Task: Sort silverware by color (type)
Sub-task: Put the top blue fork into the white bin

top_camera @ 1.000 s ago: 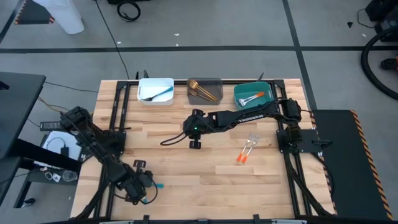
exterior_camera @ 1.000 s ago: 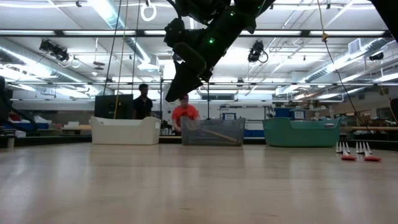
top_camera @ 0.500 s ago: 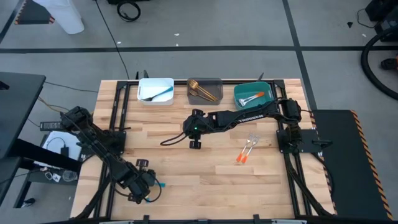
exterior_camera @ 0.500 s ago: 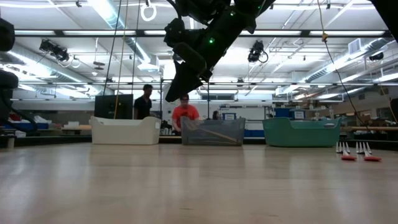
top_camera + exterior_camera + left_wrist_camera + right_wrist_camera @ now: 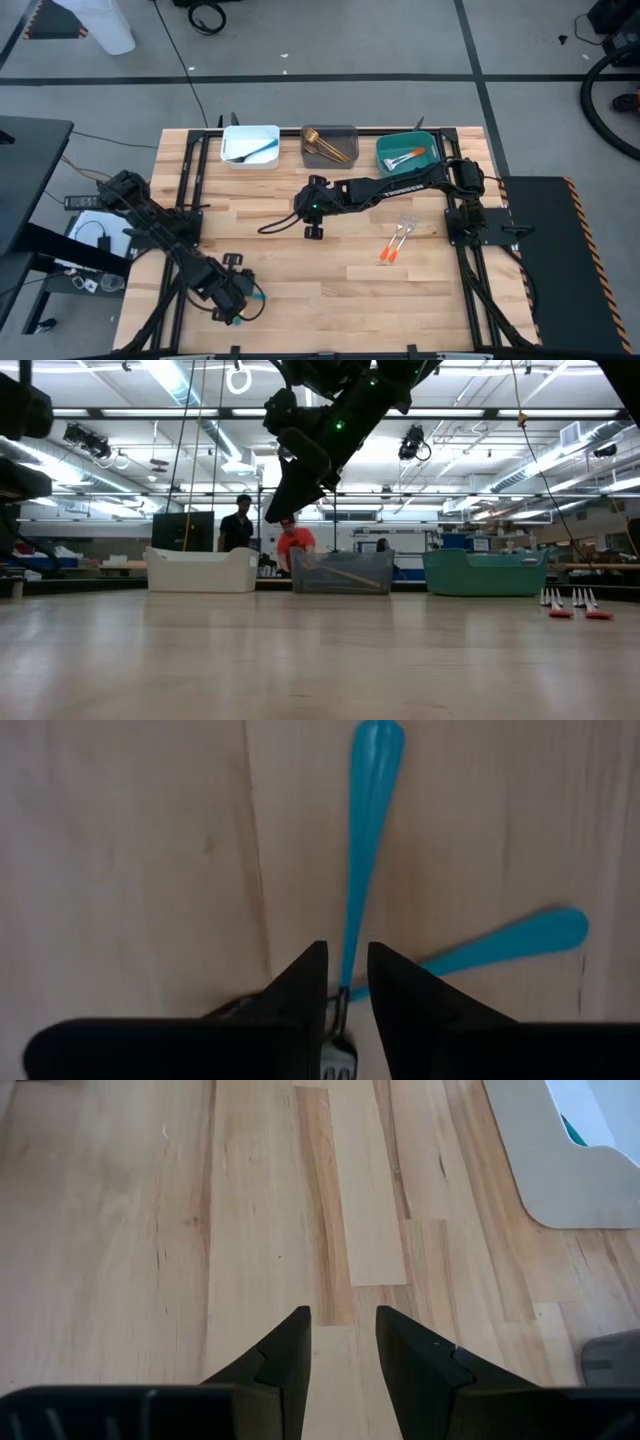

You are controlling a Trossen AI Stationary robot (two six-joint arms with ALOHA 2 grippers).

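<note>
Two slim blue-handled utensils [image 5: 366,840] lie crossed on pale wood-grain surface [image 5: 130,850] — left gripper [image 5: 346,982] poised above, fingers straddling one handle, grip unclear; right gripper [image 5: 342,1342] hovers, fingers parted.

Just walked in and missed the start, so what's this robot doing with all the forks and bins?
It is sorting silverware by colour into three bins. The left gripper is low at the table's near left, jaws straddling a blue-handled utensil, with a second blue one beside it. The right gripper hangs above mid-table, jaws open on nothing. Two orange-handled forks lie unsorted; the white bin, grey bin and teal bin each hold pieces.
</note>
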